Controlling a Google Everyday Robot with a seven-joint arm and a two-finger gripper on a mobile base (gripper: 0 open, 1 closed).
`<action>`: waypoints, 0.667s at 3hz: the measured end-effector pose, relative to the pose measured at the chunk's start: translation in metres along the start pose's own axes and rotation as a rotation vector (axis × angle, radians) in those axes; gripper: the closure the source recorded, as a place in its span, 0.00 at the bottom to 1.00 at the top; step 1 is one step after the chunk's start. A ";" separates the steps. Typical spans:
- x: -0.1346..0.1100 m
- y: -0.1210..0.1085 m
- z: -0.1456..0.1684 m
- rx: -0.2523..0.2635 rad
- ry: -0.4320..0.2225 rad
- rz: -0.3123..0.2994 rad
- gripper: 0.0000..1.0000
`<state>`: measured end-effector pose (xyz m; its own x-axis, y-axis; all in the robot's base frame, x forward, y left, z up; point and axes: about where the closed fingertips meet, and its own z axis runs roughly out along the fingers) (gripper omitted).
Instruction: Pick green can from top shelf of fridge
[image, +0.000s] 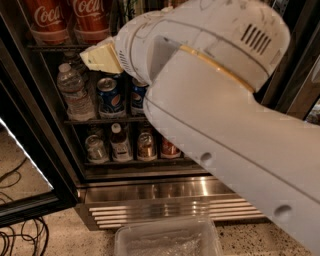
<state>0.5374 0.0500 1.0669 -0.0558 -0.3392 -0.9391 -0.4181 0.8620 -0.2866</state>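
Note:
The fridge stands open in front of me, with dark wire racks. The top shelf carries red Coca-Cola cans in clear trays. The green can is hidden behind my arm. My big white arm fills the right and middle of the view. My gripper shows only as a cream-coloured tip. It sits just under the top shelf's front edge, below the right-hand red can and above the Pepsi cans.
Blue Pepsi cans and a water bottle fill the middle rack. Small cans and bottles stand on the lowest rack. Below are a steel grille and a clear plastic bin. The glass door is open at left, with cables on the floor.

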 end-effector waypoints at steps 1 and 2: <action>-0.011 0.004 0.000 0.024 -0.028 0.025 0.12; -0.021 0.010 0.009 0.044 -0.057 0.075 0.12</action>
<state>0.5430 0.0690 1.0819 -0.0331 -0.2527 -0.9670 -0.3740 0.9004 -0.2224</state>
